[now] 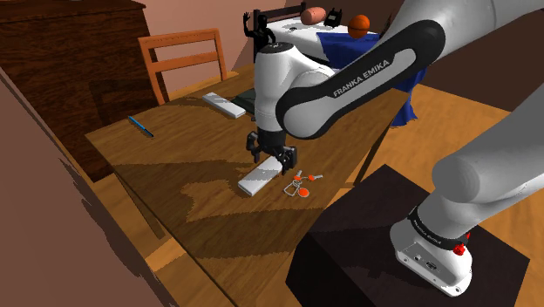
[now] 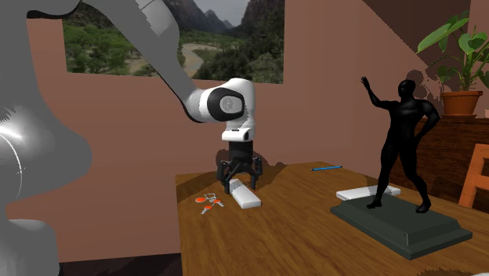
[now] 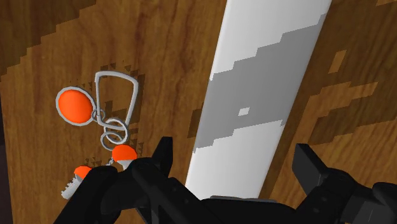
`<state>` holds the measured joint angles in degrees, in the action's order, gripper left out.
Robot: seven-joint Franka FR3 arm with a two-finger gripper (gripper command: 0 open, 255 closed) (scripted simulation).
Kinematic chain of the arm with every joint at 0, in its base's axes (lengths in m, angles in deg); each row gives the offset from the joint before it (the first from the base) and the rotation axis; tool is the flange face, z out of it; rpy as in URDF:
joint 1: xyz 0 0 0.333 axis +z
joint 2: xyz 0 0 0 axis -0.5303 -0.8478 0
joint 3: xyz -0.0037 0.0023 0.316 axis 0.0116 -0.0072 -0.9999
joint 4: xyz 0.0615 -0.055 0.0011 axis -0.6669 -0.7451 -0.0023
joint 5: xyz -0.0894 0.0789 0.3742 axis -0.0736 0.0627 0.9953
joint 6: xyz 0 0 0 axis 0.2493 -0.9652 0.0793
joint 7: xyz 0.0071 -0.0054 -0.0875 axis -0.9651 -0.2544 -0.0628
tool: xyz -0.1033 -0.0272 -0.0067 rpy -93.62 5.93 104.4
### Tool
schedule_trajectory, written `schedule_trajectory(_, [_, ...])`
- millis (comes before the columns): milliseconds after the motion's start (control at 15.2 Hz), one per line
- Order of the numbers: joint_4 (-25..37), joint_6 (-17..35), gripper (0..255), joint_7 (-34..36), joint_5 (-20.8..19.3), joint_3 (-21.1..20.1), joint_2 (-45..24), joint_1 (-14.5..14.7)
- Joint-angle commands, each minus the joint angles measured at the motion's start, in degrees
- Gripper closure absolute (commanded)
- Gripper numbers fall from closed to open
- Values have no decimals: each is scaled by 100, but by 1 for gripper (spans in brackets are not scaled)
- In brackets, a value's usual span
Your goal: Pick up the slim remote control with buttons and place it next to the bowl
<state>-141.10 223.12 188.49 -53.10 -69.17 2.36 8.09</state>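
The robot's white arm (image 1: 349,78) bends over a brown wooden table (image 1: 174,174). Its black gripper (image 1: 270,166) points straight down and hangs very low, right above the remote (image 1: 257,180). The remote is a long, thin, plain white bar. It lies flat on the table, near the edge by the dark box (image 1: 375,235) that the robot stands on.

Looking down along the gripper (image 3: 236,162), the two black fingers (image 3: 162,159) stand wide apart. The remote (image 3: 261,95) runs between them, and neither finger touches it. A grey shadow falls across its middle. So the gripper holds nothing.

Just beside the remote is a key ring (image 1: 301,185) with a round orange tag (image 3: 76,105). It is near the remote but not touching it.

From the other side of the room, the gripper (image 2: 239,179) sits over the far end of the remote (image 2: 244,196), and the key ring (image 2: 208,202) lies to that view's left.

Farther along the table is a second flat white thing (image 1: 225,105). A blue pen (image 1: 140,127) lies well apart from both. A black statue of a man (image 2: 403,141) stands on a dark base (image 2: 400,223). A wooden chair (image 1: 183,57) waits at the far side of the table.
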Motion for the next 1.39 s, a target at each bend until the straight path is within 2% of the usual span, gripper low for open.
schedule_trajectory(0, [0, 3, 0, 4, -5, -1, -5, -1])
schedule_trajectory(66, [0, 1, 0, 2, -3, -1, -3, 0])
schedule_trajectory(132, [0, 1, 255, 2, -3, -1, -3, 0])
schedule_trajectory(726, [0, 3, 255, 4, -5, -1, -5, -1])
schedule_trajectory(1320, [308, -782, 255, -553, 723, 282, 752, 176])
